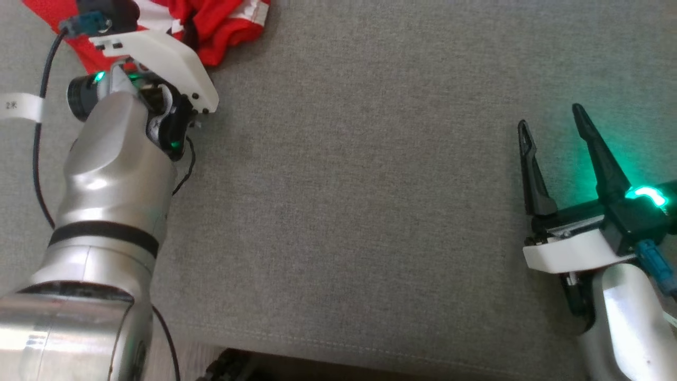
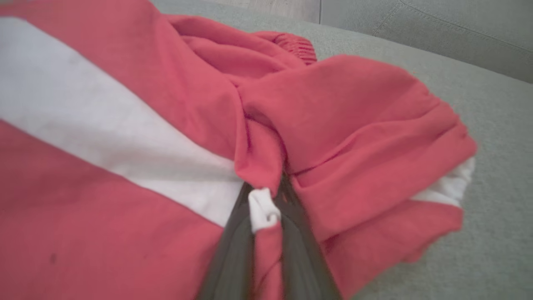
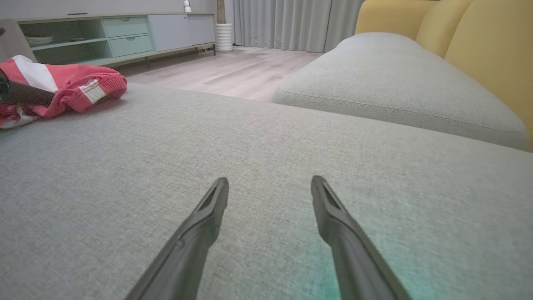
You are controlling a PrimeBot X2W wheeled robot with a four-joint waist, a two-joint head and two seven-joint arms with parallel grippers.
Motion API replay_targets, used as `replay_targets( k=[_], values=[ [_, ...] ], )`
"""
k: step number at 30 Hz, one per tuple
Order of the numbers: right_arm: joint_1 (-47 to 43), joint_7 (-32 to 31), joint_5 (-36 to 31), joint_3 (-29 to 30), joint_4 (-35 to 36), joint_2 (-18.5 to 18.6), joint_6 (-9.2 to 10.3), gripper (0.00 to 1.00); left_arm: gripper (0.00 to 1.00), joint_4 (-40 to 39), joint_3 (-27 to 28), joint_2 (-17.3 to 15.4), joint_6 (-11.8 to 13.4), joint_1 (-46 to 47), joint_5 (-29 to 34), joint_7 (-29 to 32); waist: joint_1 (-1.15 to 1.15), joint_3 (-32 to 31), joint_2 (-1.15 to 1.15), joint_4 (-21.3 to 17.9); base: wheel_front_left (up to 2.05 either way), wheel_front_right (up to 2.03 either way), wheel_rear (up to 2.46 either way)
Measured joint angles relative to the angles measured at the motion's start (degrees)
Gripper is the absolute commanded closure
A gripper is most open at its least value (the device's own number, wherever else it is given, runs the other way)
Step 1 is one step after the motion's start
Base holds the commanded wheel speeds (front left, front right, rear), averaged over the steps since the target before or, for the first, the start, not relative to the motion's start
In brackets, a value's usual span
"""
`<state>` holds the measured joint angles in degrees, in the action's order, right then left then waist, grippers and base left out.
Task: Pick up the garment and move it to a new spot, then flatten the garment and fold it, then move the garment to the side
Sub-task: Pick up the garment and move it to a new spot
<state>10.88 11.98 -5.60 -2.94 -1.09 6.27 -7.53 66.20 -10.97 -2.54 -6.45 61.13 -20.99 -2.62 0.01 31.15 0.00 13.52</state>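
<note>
The garment [image 1: 227,26] is red with white stripes and lies crumpled at the far left of the grey sofa seat [image 1: 370,185]. In the left wrist view my left gripper [image 2: 266,200] is shut on a fold of the garment [image 2: 354,125], with a white hem and red cloth pinched between its dark fingers [image 2: 233,250]. In the head view the left wrist covers all but the tips of those fingers. My right gripper [image 1: 550,116] hovers open over bare cushion at the right, far from the garment [image 3: 79,85]. Nothing sits between the fingers of the right gripper [image 3: 270,180].
The seat's front edge [image 1: 370,349] runs along the bottom of the head view. A second grey cushion [image 3: 391,79] and yellow back cushions [image 3: 479,50] lie beyond the right gripper. A wooden floor [image 3: 233,71] and low cabinet [image 3: 104,33] stand behind the sofa.
</note>
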Motion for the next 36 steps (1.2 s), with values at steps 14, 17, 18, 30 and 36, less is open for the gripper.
replay_targets(
  k=[14, 17, 18, 30, 36],
  values=[
    [-6.4, 1.8, 2.7, 1.4, -7.3, -2.7, 0.0, 0.0, 1.0, -14.7, -11.2, 0.9, -0.7, -8.9, -10.2, -3.7, -0.01, -12.4, 0.0, -0.9, 0.0, 0.0, 0.0],
    [-7.5, 2.2, 3.8, 1.4, -8.7, -3.0, 0.0, 0.0, 1.0, -24.6, -15.9, 0.6, -0.7, -13.8, -14.7, 0.5, -0.01, -15.2, 0.0, -1.5, 0.0, 0.0, 0.0],
    [-8.0, 2.2, 4.3, 1.3, -9.0, -3.1, 0.0, 0.0, 1.0, -28.4, -17.4, 0.3, -0.7, -15.7, -16.2, 2.3, -0.01, -16.0, 0.0, -1.8, 0.0, 0.0, 0.0],
    [-8.2, 2.4, 10.2, -0.8, -8.8, -3.5, 0.0, 0.0, 1.0, -67.6, -29.7, -3.0, -0.6, -37.0, -38.8, 24.8, -0.01, -19.5, 0.0, -10.3, 0.0, 0.0, 0.0],
    [-8.2, 2.4, 11.7, -1.5, -8.6, -3.5, 0.0, 0.0, 1.0, -71.7, -28.5, -2.9, 3.0, -39.4, -46.4, 28.7, -0.01, -19.3, 0.0, -16.3, 0.0, 0.0, 0.0]
  ],
)
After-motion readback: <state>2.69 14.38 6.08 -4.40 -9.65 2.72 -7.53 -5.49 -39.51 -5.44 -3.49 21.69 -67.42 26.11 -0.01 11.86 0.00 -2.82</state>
